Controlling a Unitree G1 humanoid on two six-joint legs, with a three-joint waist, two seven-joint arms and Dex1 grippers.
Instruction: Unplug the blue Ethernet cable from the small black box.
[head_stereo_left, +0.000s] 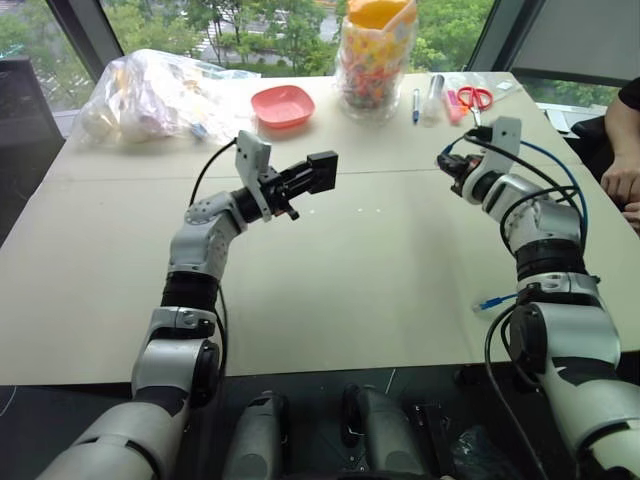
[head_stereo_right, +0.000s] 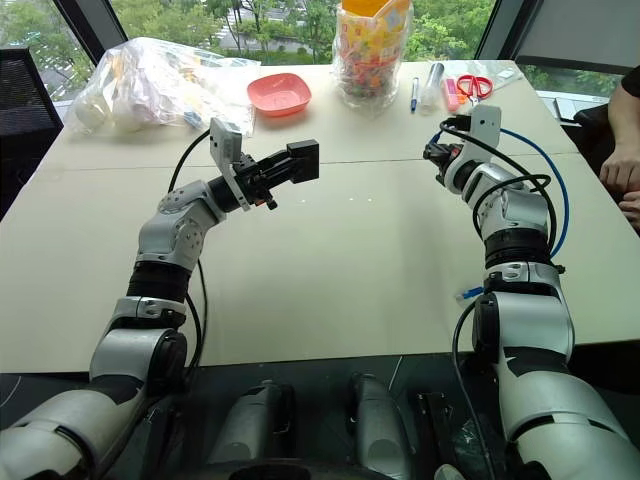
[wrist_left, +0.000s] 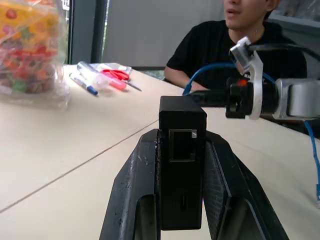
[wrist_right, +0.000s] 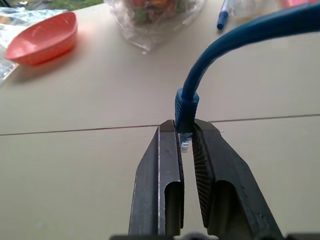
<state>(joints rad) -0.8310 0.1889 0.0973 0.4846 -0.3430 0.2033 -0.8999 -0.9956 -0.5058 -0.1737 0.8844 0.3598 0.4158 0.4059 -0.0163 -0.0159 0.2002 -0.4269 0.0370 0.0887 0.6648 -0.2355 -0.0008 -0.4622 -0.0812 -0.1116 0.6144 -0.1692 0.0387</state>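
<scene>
The left gripper (wrist_left: 182, 150) clamps the box (wrist_left: 182, 165) above the table (head_stereo_left: 350, 290), its port empty, while well apart the right gripper (wrist_right: 185, 134) pinches the plug of the blue cable (wrist_right: 235, 47), pulled free.

person (wrist_left: 240, 45): face gets cut off by the top edge, you can't see all of it
small black box (wrist_left: 181, 165): sides hidden behind the fingers (wrist_left: 131, 200)

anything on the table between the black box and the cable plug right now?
Nothing: head views show bare table between the small black box in the left gripper and the blue Ethernet cable plug.
</scene>
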